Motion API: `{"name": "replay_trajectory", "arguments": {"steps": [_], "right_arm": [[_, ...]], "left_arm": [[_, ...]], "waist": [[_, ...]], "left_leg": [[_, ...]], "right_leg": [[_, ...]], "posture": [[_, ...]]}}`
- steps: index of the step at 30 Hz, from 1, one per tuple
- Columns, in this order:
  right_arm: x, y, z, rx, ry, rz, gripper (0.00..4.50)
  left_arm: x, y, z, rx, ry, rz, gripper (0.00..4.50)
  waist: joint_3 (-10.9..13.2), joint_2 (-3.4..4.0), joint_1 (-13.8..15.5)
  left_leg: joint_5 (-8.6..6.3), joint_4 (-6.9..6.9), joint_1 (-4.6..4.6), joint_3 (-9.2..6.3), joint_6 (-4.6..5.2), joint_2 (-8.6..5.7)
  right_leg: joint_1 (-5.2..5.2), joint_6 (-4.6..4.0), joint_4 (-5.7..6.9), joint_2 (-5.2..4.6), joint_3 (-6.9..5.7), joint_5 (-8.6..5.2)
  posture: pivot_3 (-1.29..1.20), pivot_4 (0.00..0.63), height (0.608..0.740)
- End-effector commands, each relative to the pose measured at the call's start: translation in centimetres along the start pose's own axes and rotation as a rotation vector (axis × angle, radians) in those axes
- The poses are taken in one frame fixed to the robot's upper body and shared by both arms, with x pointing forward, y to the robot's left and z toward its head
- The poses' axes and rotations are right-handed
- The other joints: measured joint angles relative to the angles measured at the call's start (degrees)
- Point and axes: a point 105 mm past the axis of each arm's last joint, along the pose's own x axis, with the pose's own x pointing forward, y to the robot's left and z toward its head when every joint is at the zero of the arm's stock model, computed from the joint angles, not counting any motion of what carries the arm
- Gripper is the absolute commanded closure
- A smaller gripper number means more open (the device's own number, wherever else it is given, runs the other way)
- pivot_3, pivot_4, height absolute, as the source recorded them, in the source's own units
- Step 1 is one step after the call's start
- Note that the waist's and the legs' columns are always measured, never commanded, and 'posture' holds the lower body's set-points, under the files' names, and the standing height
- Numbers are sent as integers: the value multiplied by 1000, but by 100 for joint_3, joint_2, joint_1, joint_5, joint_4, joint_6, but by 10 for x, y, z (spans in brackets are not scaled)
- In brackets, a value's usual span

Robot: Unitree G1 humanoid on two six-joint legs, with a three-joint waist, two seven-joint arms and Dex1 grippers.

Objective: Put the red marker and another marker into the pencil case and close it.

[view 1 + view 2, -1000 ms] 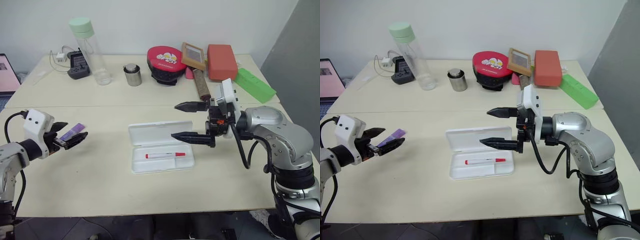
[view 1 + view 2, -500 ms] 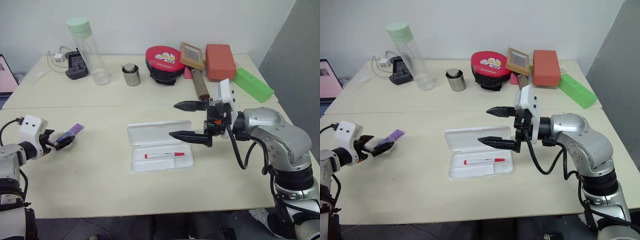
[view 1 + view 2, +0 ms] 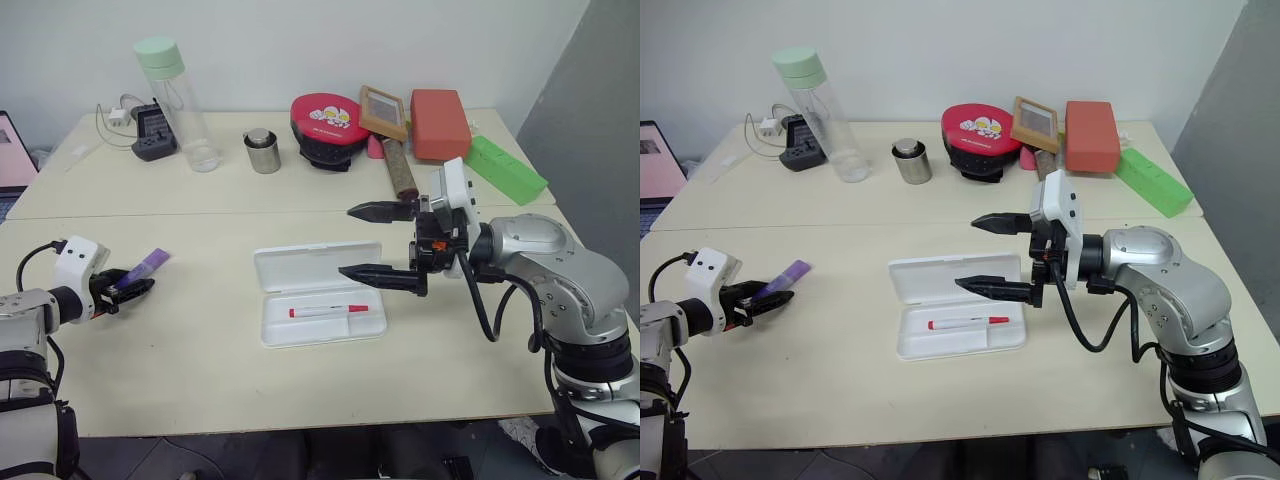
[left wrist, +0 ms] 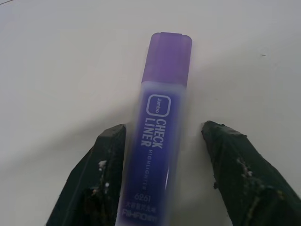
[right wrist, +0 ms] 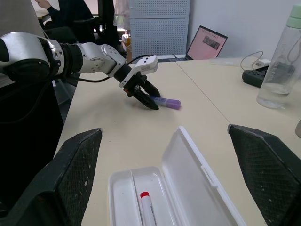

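Observation:
The pencil case lies open in the middle of the table, lid flat behind the tray. The red marker rests in the tray. The other marker, stubby and purple, lies on the table at the left. My left gripper is low at its near end, its fingers either side of the barrel: one finger is against it and the other stands off with a gap. My right gripper hovers wide open over the case's right end, pointing left, with nothing in it.
Along the back stand a tall clear bottle, a metal cup, a red round pouch, a red box, a green flat box and a power strip. A laptop sits at the far left.
My left hand has sunk toward the table and drawn leftward, and its fingers have narrowed around the purple marker. The right arm and the case have kept still.

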Motion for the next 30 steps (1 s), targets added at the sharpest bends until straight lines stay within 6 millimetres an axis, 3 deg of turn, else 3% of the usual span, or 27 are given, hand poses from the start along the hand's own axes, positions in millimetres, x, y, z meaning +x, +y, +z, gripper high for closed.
{"name": "replay_trajectory", "arguments": {"steps": [1, 4, 9, 12, 15, 19, 23, 30], "right_arm": [[-1, 4, 10, -55, -22, 12, 0], [0, 3, 10, -56, -25, 11, 0], [-1, 3, 9, -57, -22, 9, 0], [-2, 2, 7, -60, -11, 4, 0], [-8, 1, 9, -66, -8, -2, 0], [-17, 5, 9, -62, 7, 16, 0], [-25, 11, 3, -44, 49, 58, 0], [-36, 15, -5, -27, 98, 70, 0]], "left_arm": [[1, -8, -21, -33, 67, -30, 2700], [0, -7, -22, -36, 65, -27, 3265], [-3, -8, -20, -41, 34, -23, 3287], [-6, -13, -8, -2, -9, -36, 3287], [-23, -47, 41, 120, -174, -171, 3288], [-52, -101, 76, 189, -246, -364, 3290], [-70, -144, 73, 287, -157, -545, 3290], [-59, -191, 58, 390, -51, -685, 3290]], "waist": [[-1, 2, -4], [-2, 4, -6], [-2, 4, -23], [-2, 4, -34], [-2, 4, -27], [1, -4, 28], [5, 5, 23], [10, 14, 7]], "left_leg": [[0, 0, 0, -1, 0, 0], [0, 0, 3, -1, 0, 2], [0, 0, 4, 1, 0, 3], [0, 0, 3, 3, 0, 5], [0, -1, -3, 3, 0, 7], [-1, 4, -26, -13, -2, 8], [-1, 1, -24, -15, -2, 4], [0, -1, -6, 3, -1, 6]], "right_leg": [[0, 0, 1, 0, 0, 0], [0, 0, 2, -2, 2, 0], [0, 0, 2, -2, 5, 0], [-1, 0, 0, -6, 8, 0], [-3, 0, -6, -15, 11, 0], [-10, -2, -14, -31, 16, 1], [-4, -3, -19, -35, 10, 1], [3, -2, -12, -8, 4, 0]], "posture": [[0, 150, 740], [0, 150, 740], [0, 150, 740], [0, 150, 740], [0, 150, 740], [0, 150, 740], [0, 150, 740], [0, 150, 740]]}}
